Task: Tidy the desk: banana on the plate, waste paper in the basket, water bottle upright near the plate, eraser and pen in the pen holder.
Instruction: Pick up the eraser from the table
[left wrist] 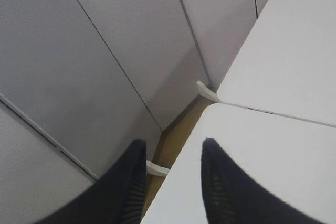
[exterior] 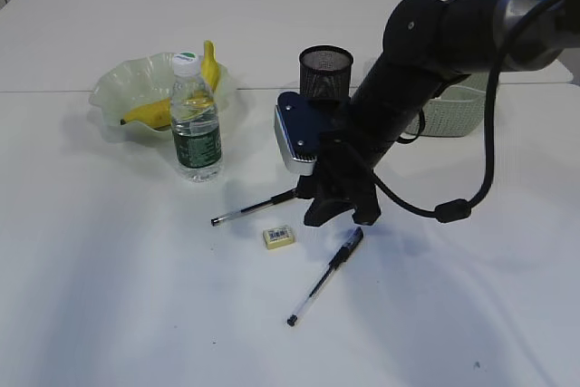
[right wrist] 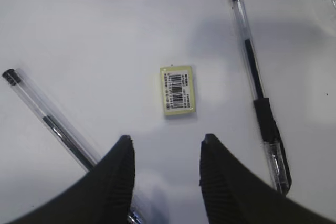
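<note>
In the exterior view the white counter (exterior: 109, 296) runs wide and mostly bare across the front and left. The banana (exterior: 159, 111) lies in the green wavy-rimmed plate (exterior: 113, 88) at the back left. The water bottle (exterior: 196, 120) stands upright just in front of the plate's right side. The black mesh pen holder (exterior: 325, 72) stands behind the right arm, and the green basket (exterior: 453, 111) sits further right, partly hidden by that arm. The right gripper (exterior: 340, 215) hangs low over the middle of the counter. The yellow eraser (exterior: 278, 237) lies just left of it, between the two pens: the left pen (exterior: 249, 210) reaches out from under the gripper, and the right pen (exterior: 326, 275) slants toward the front edge.

In the left wrist view the left gripper (left wrist: 170, 174) stands partly open with nothing between its fingers. It hangs over the counter's corner (left wrist: 273, 161), with grey wall panels and a strip of floor beyond the edge.

In the right wrist view the right gripper (right wrist: 165, 166) is half open and empty, fingers poised just short of the eraser (right wrist: 178, 89). One pen (right wrist: 50, 116) lies on the left and passes under the left finger; the other pen (right wrist: 257, 85) lies to the right, clear of the fingers. Bare counter (right wrist: 105, 19) surrounds the eraser on all sides.
</note>
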Controlling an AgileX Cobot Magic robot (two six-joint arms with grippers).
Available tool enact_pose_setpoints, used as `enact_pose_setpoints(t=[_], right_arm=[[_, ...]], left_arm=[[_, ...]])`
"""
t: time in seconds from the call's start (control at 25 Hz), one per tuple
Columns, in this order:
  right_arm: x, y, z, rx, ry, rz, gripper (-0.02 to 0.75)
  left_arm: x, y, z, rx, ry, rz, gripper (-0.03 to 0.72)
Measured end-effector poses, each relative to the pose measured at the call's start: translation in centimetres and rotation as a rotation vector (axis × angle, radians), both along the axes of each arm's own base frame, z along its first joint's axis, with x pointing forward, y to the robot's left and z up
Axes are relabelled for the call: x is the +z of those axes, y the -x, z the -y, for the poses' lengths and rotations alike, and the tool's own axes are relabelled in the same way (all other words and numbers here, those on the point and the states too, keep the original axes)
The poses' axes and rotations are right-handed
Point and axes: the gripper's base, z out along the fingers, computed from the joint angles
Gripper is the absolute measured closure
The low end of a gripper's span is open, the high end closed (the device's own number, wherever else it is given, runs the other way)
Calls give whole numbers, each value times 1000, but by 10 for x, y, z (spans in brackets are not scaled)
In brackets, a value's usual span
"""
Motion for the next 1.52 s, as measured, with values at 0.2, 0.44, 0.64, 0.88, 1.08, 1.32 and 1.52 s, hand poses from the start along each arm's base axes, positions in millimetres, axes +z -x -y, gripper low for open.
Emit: enact_pose_setpoints(t=[0.2,0.44,0.64,0.88,1.08,1.32,1.52], right_arm=[[-2,2,-2,26,26,0,418],[-2,6,-8,50,35,7,418],[-2,4,-8,44,35,25,418],[-5,-7,-12,29,41,33,418],[0,-16,-20,39,27,56,418],[-14,-17,-23,51,42,11,418],[-13,-17,-22,54,46,7,428]], left_arm=[[0,0,0,2,0,-1,445],[0,0,0,2,0,-1,445],[0,0,0,2,0,-1,445],[0,0,0,2,-1,-1,445],[0,0,0,2,-1,-1,445],[0,0,0,2,-1,-1,445],[0,0,0,2,-1,-1,445]])
